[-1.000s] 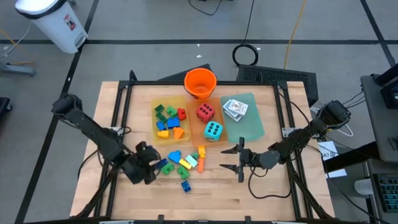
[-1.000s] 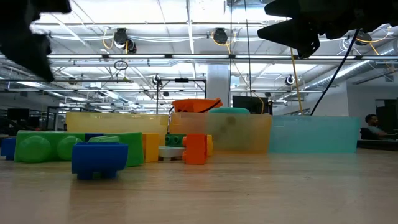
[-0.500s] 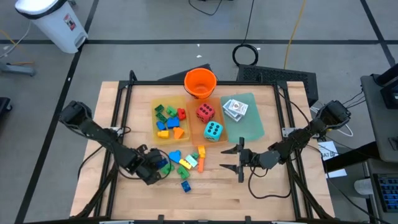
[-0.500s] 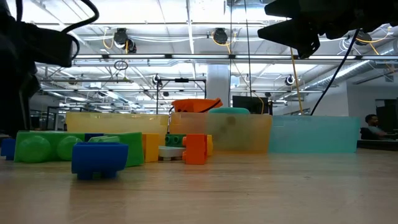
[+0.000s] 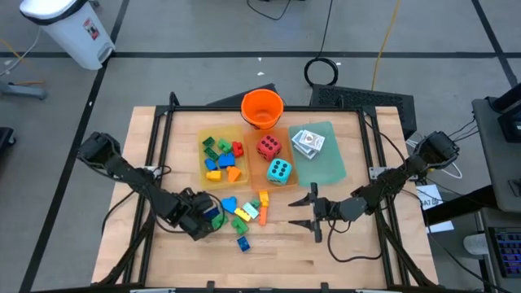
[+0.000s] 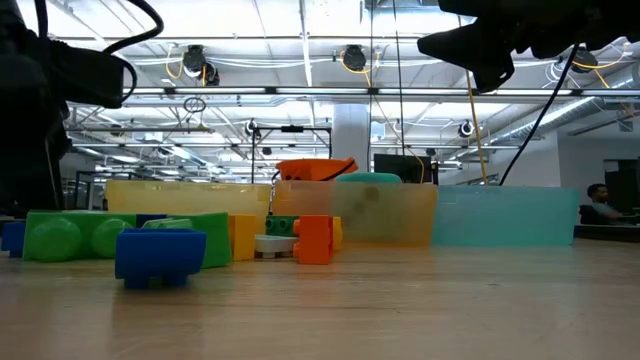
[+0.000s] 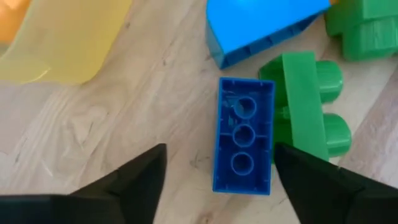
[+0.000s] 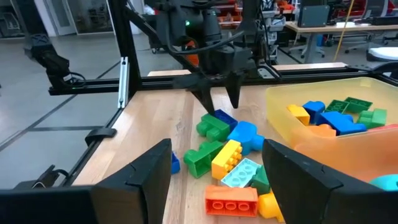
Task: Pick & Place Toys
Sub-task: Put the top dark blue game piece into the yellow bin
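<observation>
Jaws of the left gripper are standing apart, straddling a blue brick lying studs-down on the table, with no finger touching it; a green brick is lying against its side. Just beside them, more loose bricks are sitting below the yellow tray, which is holding other bricks. Red die and teal die are resting in the orange tray. Right gripper is hovering nearby, its fingers spread, holding nothing.
</observation>
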Robot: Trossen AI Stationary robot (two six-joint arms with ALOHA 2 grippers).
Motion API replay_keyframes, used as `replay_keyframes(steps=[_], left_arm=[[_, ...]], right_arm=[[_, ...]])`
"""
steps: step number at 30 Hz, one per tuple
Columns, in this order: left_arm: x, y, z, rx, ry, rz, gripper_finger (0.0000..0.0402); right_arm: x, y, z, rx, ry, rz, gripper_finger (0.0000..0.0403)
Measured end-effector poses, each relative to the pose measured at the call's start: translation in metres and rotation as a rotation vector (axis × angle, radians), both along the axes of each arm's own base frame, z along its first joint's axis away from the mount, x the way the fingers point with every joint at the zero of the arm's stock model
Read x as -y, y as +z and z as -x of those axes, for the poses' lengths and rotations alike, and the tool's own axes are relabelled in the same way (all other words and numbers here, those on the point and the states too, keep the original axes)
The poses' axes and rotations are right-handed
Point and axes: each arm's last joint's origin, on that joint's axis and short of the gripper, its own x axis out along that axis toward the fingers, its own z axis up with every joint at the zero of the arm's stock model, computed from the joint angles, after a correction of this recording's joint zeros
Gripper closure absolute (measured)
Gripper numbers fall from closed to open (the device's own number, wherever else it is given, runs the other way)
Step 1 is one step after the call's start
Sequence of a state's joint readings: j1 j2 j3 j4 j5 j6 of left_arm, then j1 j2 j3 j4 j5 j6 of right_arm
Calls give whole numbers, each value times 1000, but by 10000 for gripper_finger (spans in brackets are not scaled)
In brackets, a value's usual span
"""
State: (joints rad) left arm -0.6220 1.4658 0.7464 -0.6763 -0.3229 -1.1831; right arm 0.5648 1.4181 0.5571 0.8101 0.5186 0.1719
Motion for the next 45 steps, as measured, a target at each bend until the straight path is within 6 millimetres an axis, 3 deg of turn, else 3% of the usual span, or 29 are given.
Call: replay_keyframes(steps=[5,11,21,26,28,36,40,45], left_arm=[[1,-4,-2,31,-43,21,66],[-2,-19,2,65,-76,32,82],[-11,-31,10,57,-83,-30,159],[-8,-25,6,42,-170,-33,243],[-7,-21,3,42,-195,-29,266],[-11,10,-1,14,-162,-27,266],[-19,41,0,33,-151,-74,266],[-42,79,1,118,-43,-225,266]], right_arm=[[0,0,0,0,0,0,184],[0,0,0,0,0,1,185],[0,0,0,0,0,1,186],[0,0,0,0,0,0,190],[0,0,0,0,0,0,190],[0,0,0,0,0,1,190],[0,0,0,0,-1,1,192],[0,0,0,0,-1,1,193]])
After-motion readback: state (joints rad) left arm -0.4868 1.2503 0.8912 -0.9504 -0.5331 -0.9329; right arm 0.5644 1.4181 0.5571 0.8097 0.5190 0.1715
